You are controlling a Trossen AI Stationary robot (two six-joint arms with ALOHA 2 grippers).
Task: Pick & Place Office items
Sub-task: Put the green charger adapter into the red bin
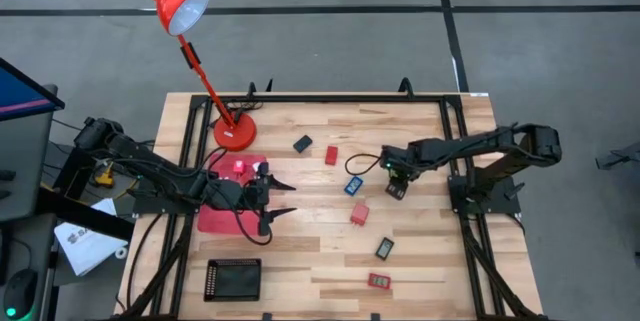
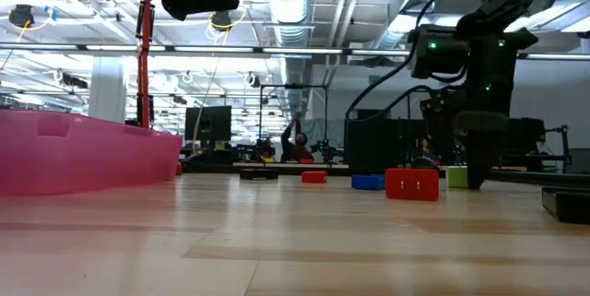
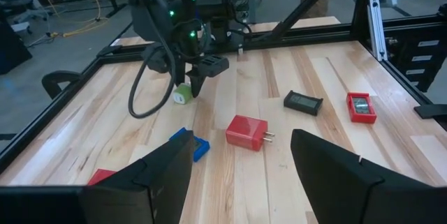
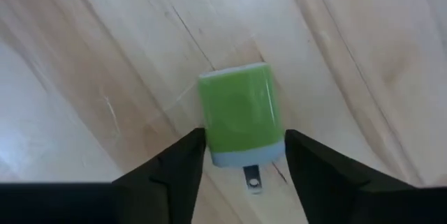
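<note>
Right wrist view: my right gripper (image 4: 241, 155) has its jaws closing on the green plug block (image 4: 239, 112).
Block sits on the bench near the right edge, between my fingers, prongs toward me. Left gripper (image 1: 280, 197) waits spread over the pink tray (image 1: 215, 219); red plug (image 1: 359, 213) nearby, clear.

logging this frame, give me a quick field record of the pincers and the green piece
right pincer: down at the table, fingers either side of the green charger
grip: closing on it, not clearly clamped
green charger: lying on the wooden table
left pincer: open, empty, above the pink tray
nearby: red charger, blue piece
</note>
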